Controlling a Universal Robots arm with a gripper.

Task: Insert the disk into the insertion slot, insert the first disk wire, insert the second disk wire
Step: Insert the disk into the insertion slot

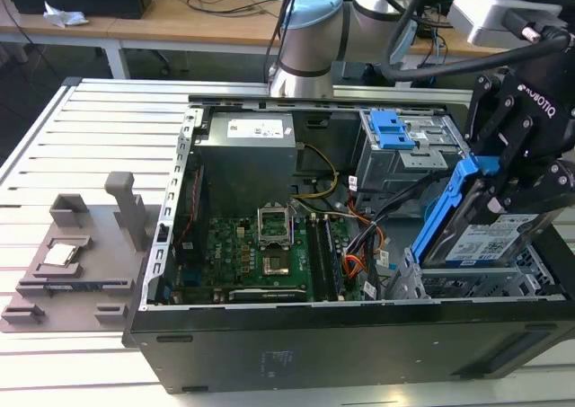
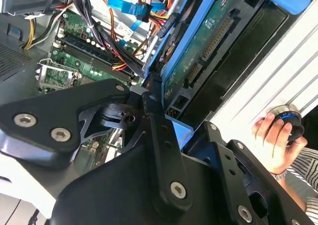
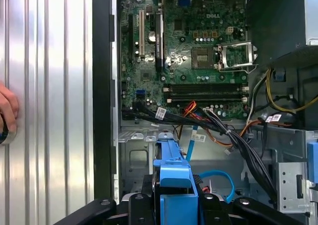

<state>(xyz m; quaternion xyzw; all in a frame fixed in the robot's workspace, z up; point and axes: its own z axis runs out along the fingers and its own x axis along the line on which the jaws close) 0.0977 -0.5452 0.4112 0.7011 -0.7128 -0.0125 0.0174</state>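
On the exterior view's left, a grey plastic fixture plate (image 1: 72, 263) is lying on the ribbed silver metal table (image 1: 99, 128), well apart from the work. Beside it, the open black steel computer case (image 1: 314, 344) is lying on its side, exposing the green motherboard (image 1: 243, 263). Further toward the exterior view's right, a bundle of black, orange and red cables (image 1: 368, 236) is trailing toward the drive bays, near the taller grey cage with blue clips (image 1: 404, 146).

At the far right, the black end effector (image 1: 508, 196) is clamping the disk (image 1: 490, 241), a flat rectangular drive with a white label framed by a bright blue plastic carrier. It is holding the disk tilted, with the low end aimed at the insertion slot (image 1: 467, 286), a silver perforated sheet-metal cage. The disk is hanging at the bay mouth and is not seated; whether its low corner is touching the cage cannot be told.

The likely trouble is jamming. Because the disk is entering at an angle, a carrier corner could catch on the cage rim. The cable bundle is lying close to the slot, so a loose lead could get pinched under the carrier. A snag could also twist the disk in the grip.
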